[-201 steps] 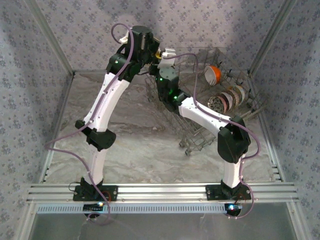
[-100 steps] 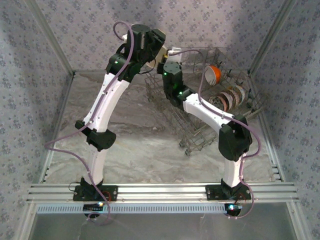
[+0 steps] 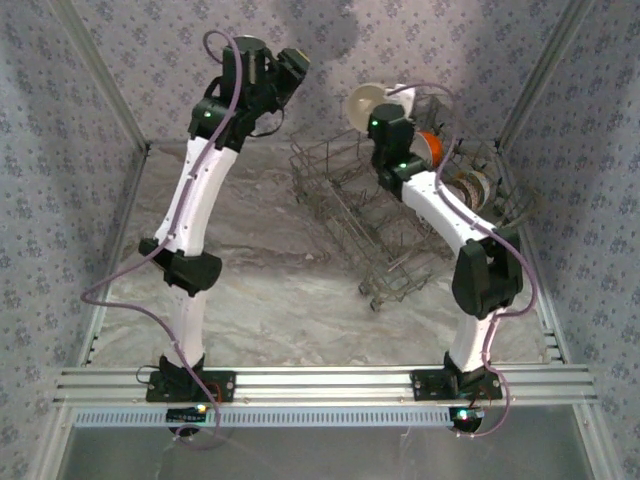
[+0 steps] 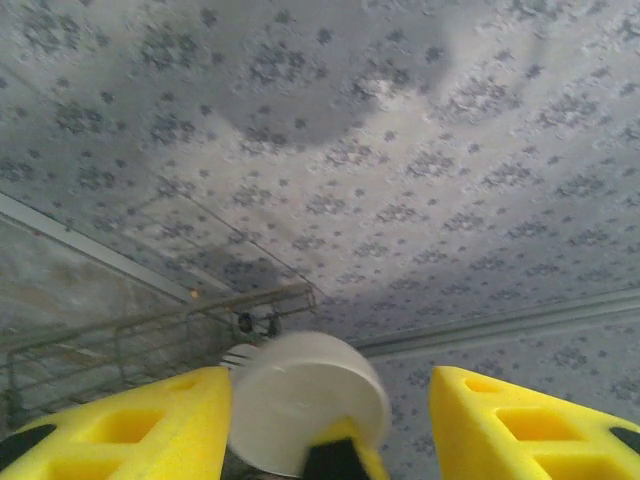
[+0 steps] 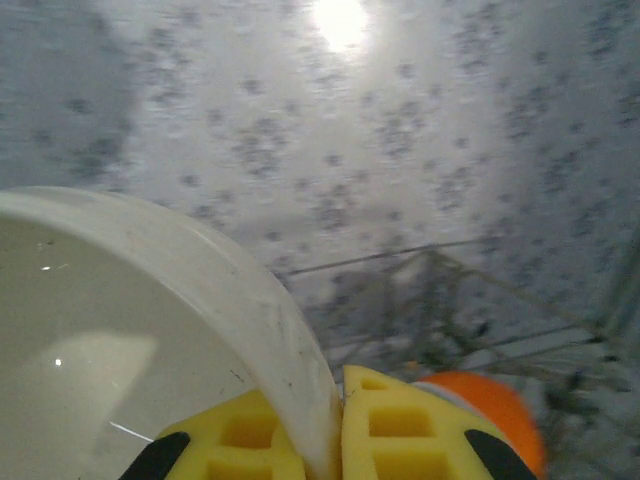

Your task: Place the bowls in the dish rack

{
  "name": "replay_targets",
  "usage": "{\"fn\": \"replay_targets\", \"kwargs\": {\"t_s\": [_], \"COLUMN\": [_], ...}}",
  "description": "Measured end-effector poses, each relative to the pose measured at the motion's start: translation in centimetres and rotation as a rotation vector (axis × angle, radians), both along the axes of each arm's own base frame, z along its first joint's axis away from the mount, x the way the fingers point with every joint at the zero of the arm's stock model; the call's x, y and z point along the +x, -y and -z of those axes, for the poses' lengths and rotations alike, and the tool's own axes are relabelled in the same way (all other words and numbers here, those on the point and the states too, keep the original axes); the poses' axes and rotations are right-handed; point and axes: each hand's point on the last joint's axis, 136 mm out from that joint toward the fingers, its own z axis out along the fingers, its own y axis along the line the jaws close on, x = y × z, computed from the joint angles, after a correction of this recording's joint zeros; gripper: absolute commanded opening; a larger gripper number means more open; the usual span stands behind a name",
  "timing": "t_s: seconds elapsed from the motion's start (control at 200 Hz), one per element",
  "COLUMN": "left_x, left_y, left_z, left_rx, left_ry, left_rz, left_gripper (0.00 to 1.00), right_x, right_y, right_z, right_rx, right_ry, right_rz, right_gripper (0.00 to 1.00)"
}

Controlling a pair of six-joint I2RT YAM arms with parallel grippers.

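Right gripper point(image 5: 335, 420) clamps white bowl point(image 5: 150, 330) by its rim above dish rack point(image 3: 370, 220); left gripper point(image 4: 325, 420) spread, empty.

Left arm point(image 3: 192, 195) and right arm point(image 3: 437, 205): white link shells, black joint housings, purple cable point(image 3: 100, 285) looped along each. Green LEDs point(image 3: 207, 113) on upper joints. Fingers point(image 4: 130, 425) yellow, square recesses moulded in (same on both grippers), black behind.

A white bowl point(image 3: 367, 103) is held tilted by its rim above the grey wire dish rack point(image 3: 345, 195). Inside, toward the right, an orange bowl point(image 3: 430, 148) stands on edge, with patterned bowls point(image 3: 470, 184) just beside it.
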Motion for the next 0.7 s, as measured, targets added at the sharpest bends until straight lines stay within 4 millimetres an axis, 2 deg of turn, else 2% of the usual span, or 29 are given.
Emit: {"fn": "replay_targets", "kwargs": {"t_s": [0.1, 0.215, 0.47, 0.585, 0.7], "left_x": [0.4, 0.4, 0.0, -0.3, -0.2], "left_y": [-0.8, -1.5, -4.3, -6.1, -8.9], "left_z": [1.1, 2.4, 5.5, 7.8, 10.6], "left_rx": [0.051, 0.12, 0.265, 0.303, 0.318], "left_ry": [-0.011, -0.029, -0.071, -0.119, -0.177], "left_rz": [0.015, 0.042, 0.065, 0.077, 0.063], "left_gripper": [0.55, 0.56, 0.56, 0.56, 0.56], "right_x": [-0.2, -0.5, -0.7, -0.6, -0.3], "right_y": [3.3, 5.4, 7.5, 8.0, 8.2], "right_z": [-0.6, -0.9, 0.5, 2.0, 3.9], "right_rx": [-0.064, -0.146, -0.337, -0.405, -0.47], "right_ry": [-0.027, -0.065, -0.19, -0.256, -0.345], "right_rz": [0.053, 0.084, 0.111, 0.113, 0.113], "right_gripper": [0.0, 0.0, 0.0, 0.0, 0.0]}}
